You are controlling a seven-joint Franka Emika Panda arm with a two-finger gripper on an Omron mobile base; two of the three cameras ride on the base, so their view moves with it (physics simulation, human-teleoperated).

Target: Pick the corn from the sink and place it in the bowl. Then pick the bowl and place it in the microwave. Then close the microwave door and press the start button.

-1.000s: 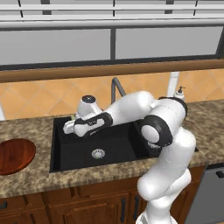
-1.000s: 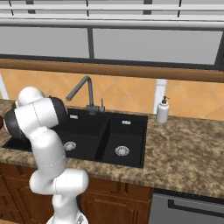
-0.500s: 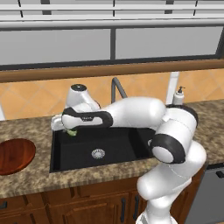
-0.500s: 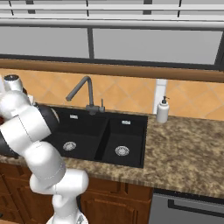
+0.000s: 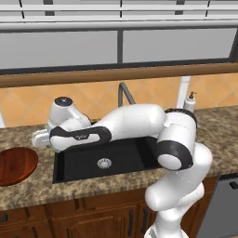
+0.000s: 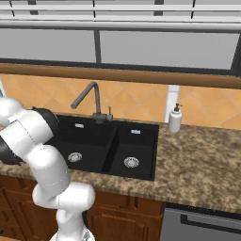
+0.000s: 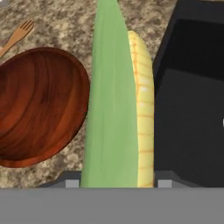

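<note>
Above speckled granite counter (image 7: 52,17), gripper (image 7: 114,183) clenched on yellow green-husked corn cob (image 7: 118,109), between glossy reddish-brown wooden bowl (image 7: 35,105) and black sink (image 7: 192,109).

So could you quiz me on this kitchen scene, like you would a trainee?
1. True or false: the corn already lies in the bowl.
2. In the hand view, which thing lies on the counter beyond the bowl? A) wooden fork B) knife C) cup
3. Fill in: in the right base view, the soap bottle stands to the ___ of the sink.

Key: 1 false, it is held between the fingers, beside the bowl. 2 A. 3 right.
</note>
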